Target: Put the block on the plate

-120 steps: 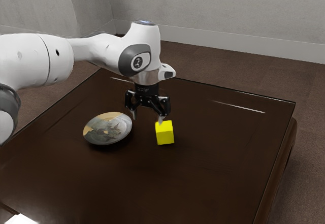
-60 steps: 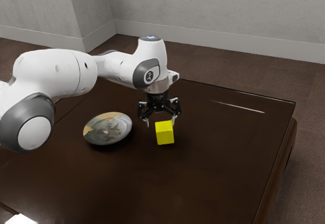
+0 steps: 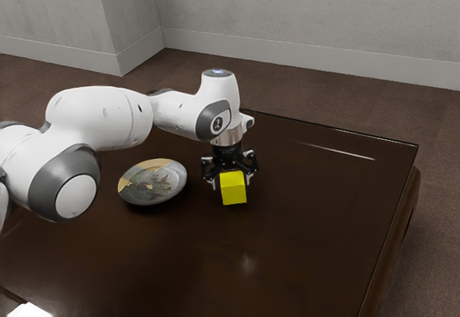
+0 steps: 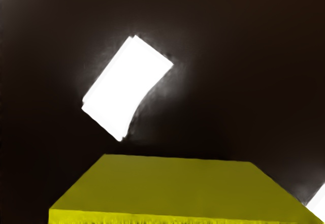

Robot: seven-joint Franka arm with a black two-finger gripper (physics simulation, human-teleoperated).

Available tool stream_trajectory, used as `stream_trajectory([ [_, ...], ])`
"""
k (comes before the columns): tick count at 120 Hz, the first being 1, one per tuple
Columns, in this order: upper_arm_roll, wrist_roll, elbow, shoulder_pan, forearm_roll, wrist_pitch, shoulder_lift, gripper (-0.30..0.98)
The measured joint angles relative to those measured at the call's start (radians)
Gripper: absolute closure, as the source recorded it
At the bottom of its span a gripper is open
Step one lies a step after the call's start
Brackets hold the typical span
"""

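Yellow on every face that shows, the cube-shaped block (image 3: 233,189) rests on the dark glossy table (image 3: 309,238), directly below or a touch to the camera's side of the black two-finger gripper (image 3: 231,181). The fingers (image 3: 213,184) are spread wider than the block, one toward each side of it, with nothing gripped; a gap shows on the exterior view's left, while contact on the other side I cannot tell. Being a cube, it has no long axis to match, so what counts is centring — then, I judge, a small drop and a squeeze. Coming down off-centre could nudge it away. The round decorated plate (image 3: 152,182) lies near, toward the exterior view's left, with bare tabletop between — room for a short lift and carry. The table's edges are well apart from the block.
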Motion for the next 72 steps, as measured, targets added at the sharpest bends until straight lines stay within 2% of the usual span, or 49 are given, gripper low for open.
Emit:
stream_trajectory([
  [20, -0.012, -0.003, -0.007, 0.000, -0.014, 0.005, 0.004, 0.01],
  [41, -0.014, -0.004, -0.007, 0.000, -0.016, 0.007, 0.001, 0.22],
  [56, -0.014, -0.007, -0.007, 0.000, -0.013, 0.007, -0.008, 0.28],
  [64, -0.010, -0.008, -0.019, 0.000, -0.010, 0.003, -0.045, 0.30],
  [72, -0.008, -0.011, -0.090, 0.007, -0.002, -0.001, -0.143, 0.30],
])
